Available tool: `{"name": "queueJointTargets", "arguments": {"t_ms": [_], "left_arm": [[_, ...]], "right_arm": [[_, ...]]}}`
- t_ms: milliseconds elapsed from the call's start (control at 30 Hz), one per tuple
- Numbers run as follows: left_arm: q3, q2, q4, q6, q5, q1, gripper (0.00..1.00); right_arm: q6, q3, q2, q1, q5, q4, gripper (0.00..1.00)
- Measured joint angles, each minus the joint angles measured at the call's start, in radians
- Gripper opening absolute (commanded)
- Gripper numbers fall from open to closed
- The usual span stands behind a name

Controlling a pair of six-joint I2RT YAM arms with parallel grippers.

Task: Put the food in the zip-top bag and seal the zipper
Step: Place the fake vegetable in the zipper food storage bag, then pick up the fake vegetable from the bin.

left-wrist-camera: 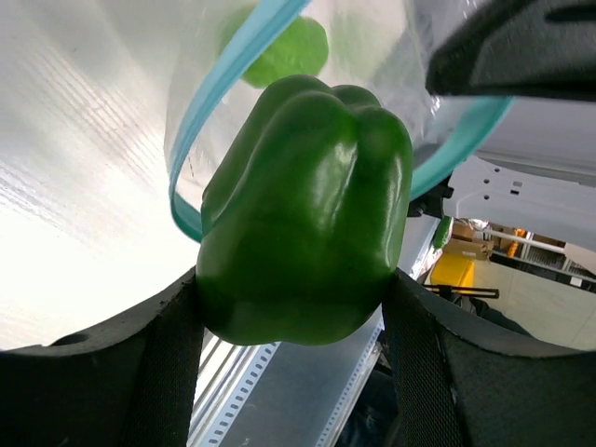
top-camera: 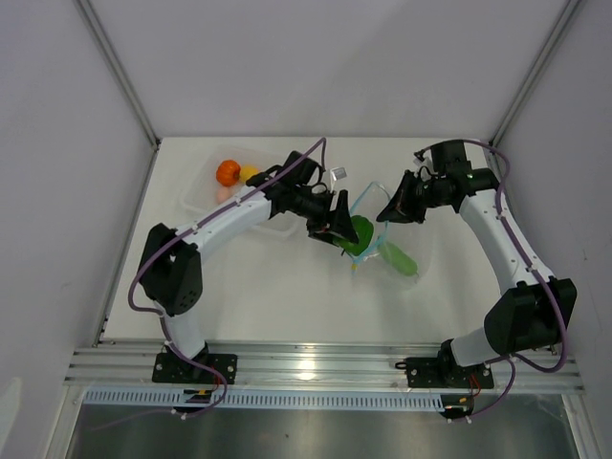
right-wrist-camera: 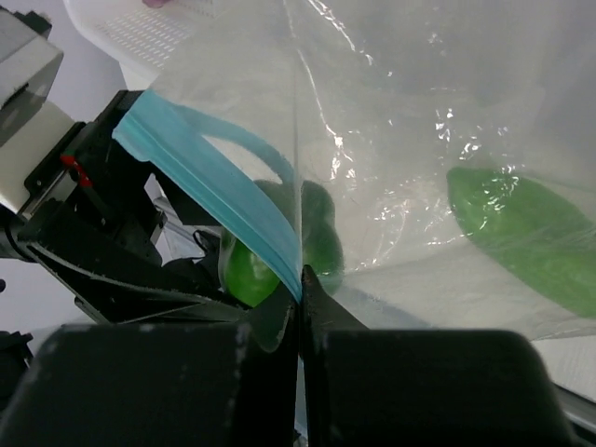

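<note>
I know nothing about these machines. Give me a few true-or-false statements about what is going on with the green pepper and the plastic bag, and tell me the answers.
1. The left tool grips a green bell pepper at the mouth of the zip-top bag. True.
2. The right tool is open and touches nothing. False: it is shut on the bag's edge, at the blue zipper.
3. The bag is empty. False: a cucumber lies inside.
4. An orange fruit and a lemon sit in the tray. True.
5. The zipper is sealed. False: the mouth gapes open.
</note>
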Motion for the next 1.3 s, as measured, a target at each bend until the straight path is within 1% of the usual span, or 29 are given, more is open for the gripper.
{"name": "queueJointTargets", "arguments": {"t_ms": [133, 233, 267, 333, 367, 433, 467, 533, 567, 800, 867, 933, 1033, 1133, 1167, 1233, 1300], "left_arm": [[0.053, 0.032, -0.04, 0.002, -0.013, 0.0, 0.27], [0.097, 0.046, -0.064, 0.003, -0.018, 0.0, 0.33], [0.114, 0.051, -0.074, 0.003, -0.02, 0.0, 0.37], [0.144, 0.061, -0.089, 0.003, -0.029, 0.0, 0.39], [0.153, 0.064, -0.093, 0.003, -0.033, 0.0, 0.42], [0.179, 0.072, -0.113, 0.005, -0.047, 0.0, 0.45], [0.191, 0.076, -0.122, 0.007, -0.055, 0.0, 0.49], [0.219, 0.09, -0.144, 0.015, -0.066, 0.0, 0.54], [0.232, 0.096, -0.154, 0.023, -0.073, 0.0, 0.99], [0.274, 0.108, -0.211, 0.057, -0.121, -0.001, 0.99], [0.276, 0.105, -0.212, 0.066, -0.154, -0.001, 0.99], [0.265, 0.092, -0.209, 0.072, -0.223, -0.001, 0.99], [0.19, 0.008, -0.198, 0.075, -0.383, 0.0, 0.99], [0.168, -0.078, -0.217, 0.066, -0.55, 0.009, 0.99], [0.169, -0.105, -0.22, 0.051, -0.603, 0.023, 0.99], [0.172, -0.137, -0.235, 0.018, -0.655, 0.075, 1.0], [0.177, -0.136, -0.241, -0.018, -0.638, 0.163, 1.0]], "right_arm": [[0.002, -0.007, -0.002, 0.0, -0.016, 0.003, 0.0], [0.002, -0.008, -0.002, 0.0, -0.027, 0.003, 0.0], [0.002, -0.008, -0.002, 0.002, -0.031, 0.003, 0.0], [0.002, -0.008, -0.002, 0.003, -0.039, 0.005, 0.0], [0.002, -0.008, -0.002, 0.003, -0.042, 0.006, 0.0], [0.002, -0.008, -0.001, 0.004, -0.051, 0.01, 0.0], [0.002, -0.008, 0.0, 0.004, -0.058, 0.012, 0.0], [0.008, -0.008, 0.004, 0.003, -0.077, 0.019, 0.0], [0.012, -0.008, 0.006, 0.003, -0.085, 0.024, 0.0], [0.072, -0.008, 0.032, -0.006, -0.16, 0.077, 0.0], [0.083, -0.008, 0.034, -0.01, -0.169, 0.086, 0.0], [0.094, -0.008, 0.034, -0.014, -0.176, 0.092, 0.0], [0.1, -0.008, 0.034, -0.018, -0.181, 0.095, 0.0], [0.1, -0.008, 0.035, -0.021, -0.181, 0.096, 0.0], [0.1, -0.008, 0.036, -0.022, -0.181, 0.096, 0.0], [0.1, -0.008, 0.039, -0.024, -0.181, 0.096, 0.0], [0.1, -0.008, 0.044, -0.024, -0.181, 0.096, 0.0]]}}
